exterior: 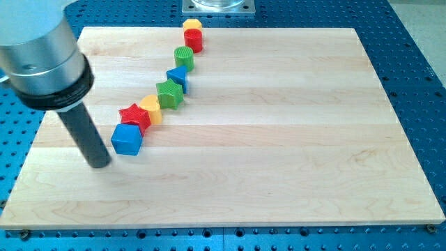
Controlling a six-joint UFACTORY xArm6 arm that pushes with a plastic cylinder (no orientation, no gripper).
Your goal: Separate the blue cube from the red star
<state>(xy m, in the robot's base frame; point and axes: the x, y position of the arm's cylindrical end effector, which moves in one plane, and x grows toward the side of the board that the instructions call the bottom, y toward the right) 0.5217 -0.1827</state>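
Note:
The blue cube lies at the lower left end of a diagonal row of blocks on the wooden board. The red star touches it just above and to the right. My tip rests on the board just left of and slightly below the blue cube, a small gap away. The dark rod rises up and to the left into the grey arm housing.
The row runs up to the right: a yellow block, a green star, a blue block, a green block, a red block and a yellow block at the board's top edge.

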